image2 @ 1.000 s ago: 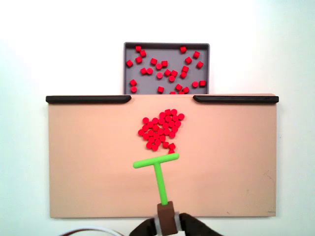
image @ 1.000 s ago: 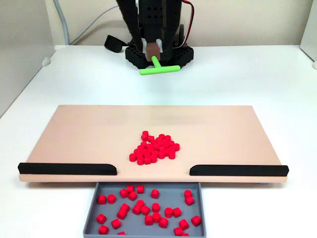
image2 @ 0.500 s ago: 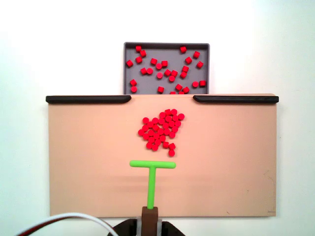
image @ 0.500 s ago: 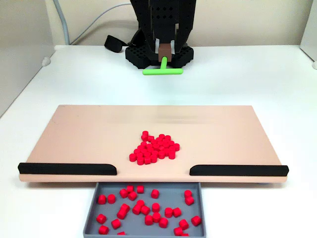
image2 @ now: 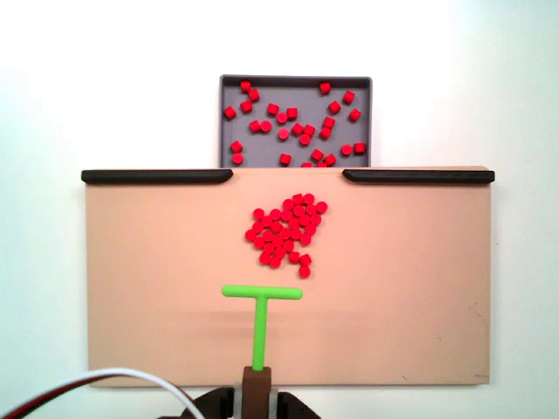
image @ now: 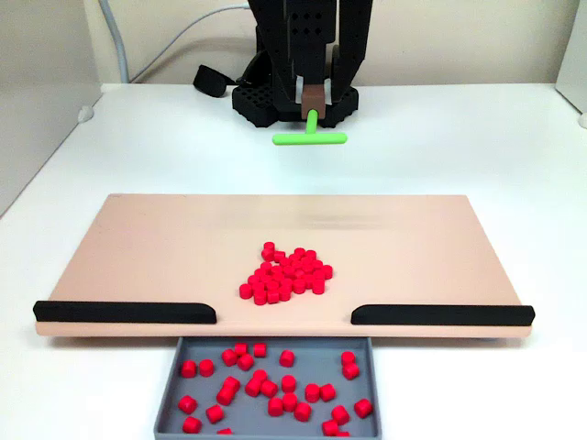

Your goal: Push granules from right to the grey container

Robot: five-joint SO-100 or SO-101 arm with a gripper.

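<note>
Granules [image2: 285,229] cluster mid-board, tail trailing away from grey container [image2: 295,120].

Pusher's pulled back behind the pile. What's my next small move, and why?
Probably drive the green pusher straight toward the granules, nudged slightly right in the top-down fixed view: the pile sits right of the crossbar, in line with the gap to the grey container.

One fixed view sits low at the desk [image: 477,137] front, facing the arm at 12 o'clock. Another looks straight down, arm at 6 o'clock. Both share the tan board [image: 165,247] [image2: 157,288].
</note>
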